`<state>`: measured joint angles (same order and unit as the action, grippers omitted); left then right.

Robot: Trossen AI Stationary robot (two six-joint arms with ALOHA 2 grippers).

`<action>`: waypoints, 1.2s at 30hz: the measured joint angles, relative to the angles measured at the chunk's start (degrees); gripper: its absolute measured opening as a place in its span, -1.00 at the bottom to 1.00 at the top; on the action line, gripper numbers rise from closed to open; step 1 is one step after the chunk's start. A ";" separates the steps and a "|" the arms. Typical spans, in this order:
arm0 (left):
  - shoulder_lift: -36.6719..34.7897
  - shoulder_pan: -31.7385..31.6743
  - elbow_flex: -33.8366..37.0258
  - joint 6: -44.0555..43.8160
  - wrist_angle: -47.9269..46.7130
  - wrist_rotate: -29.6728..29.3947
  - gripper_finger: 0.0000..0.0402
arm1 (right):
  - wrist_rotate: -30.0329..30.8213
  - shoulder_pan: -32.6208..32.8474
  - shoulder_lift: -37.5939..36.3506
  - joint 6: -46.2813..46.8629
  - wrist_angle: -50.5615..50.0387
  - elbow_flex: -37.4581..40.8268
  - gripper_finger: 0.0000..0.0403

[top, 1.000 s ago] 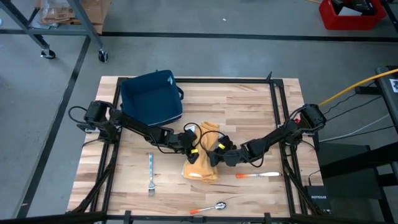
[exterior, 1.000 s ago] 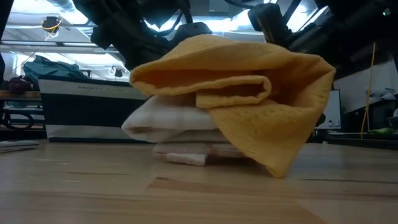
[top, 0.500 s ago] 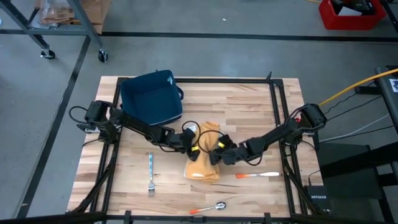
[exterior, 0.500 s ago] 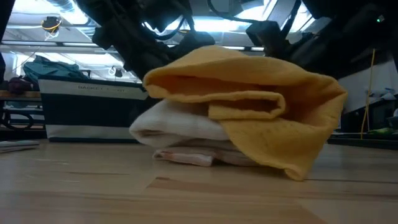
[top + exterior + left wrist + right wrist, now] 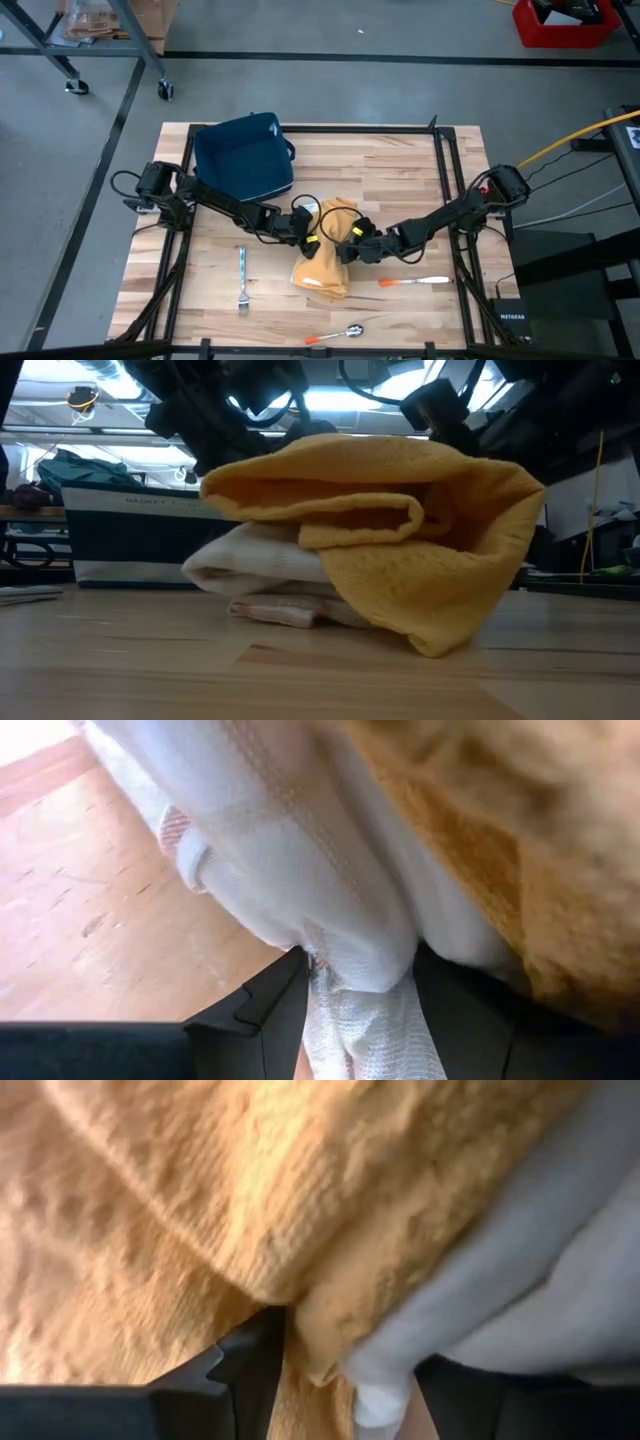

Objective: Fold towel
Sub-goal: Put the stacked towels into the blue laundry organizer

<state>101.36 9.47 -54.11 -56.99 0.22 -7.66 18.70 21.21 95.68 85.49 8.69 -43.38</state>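
Observation:
A yellow towel (image 5: 328, 245) lies folded over on top of a white towel (image 5: 255, 555) and a pinkish striped cloth (image 5: 275, 612), stacked on the table's middle. My left gripper (image 5: 305, 233) stands at the stack's left side, its fingers apart with white cloth (image 5: 365, 1010) bunched between them. My right gripper (image 5: 348, 247) stands at the stack's right side, its fingers apart around a yellow fold (image 5: 330, 1335) and white cloth. The yellow towel's loose end (image 5: 440, 620) hangs down over the stack's right side to the table. My left gripper comes slanting down from the table's left. A bunch of the white towel's edge (image 5: 350, 975) lies between its spread fingers (image 5: 265, 1015) and touches both. The cloth is slack and rests on the stack. My right gripper comes slanting down from the table's right. A fold of the yellow towel (image 5: 310, 1315) and white cloth (image 5: 385, 1380) fill the gap between its spread fingers (image 5: 250, 1365). The cloth is slack and rests on the stack.
A navy bin (image 5: 243, 160) stands at the far left. A fork (image 5: 242, 278) lies near left, an orange-handled utensil (image 5: 413, 283) near right and a spoon (image 5: 335, 334) at the near edge. Black frame rails (image 5: 448, 200) border the table.
Both grippers have stayed at the stack, each wrist rolling a little. The stack has swayed toward the table's right and back toward the left. The yellow towel's upper fold sits a little farther left than a second ago.

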 joint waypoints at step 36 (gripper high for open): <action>5.67 0.21 0.13 -4.79 1.78 4.19 -0.14 | -2.81 0.22 8.94 15.24 3.10 -0.02 -0.10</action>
<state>107.03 9.68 -53.98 -61.78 2.00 -3.47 15.89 21.43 104.63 100.73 11.79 -43.40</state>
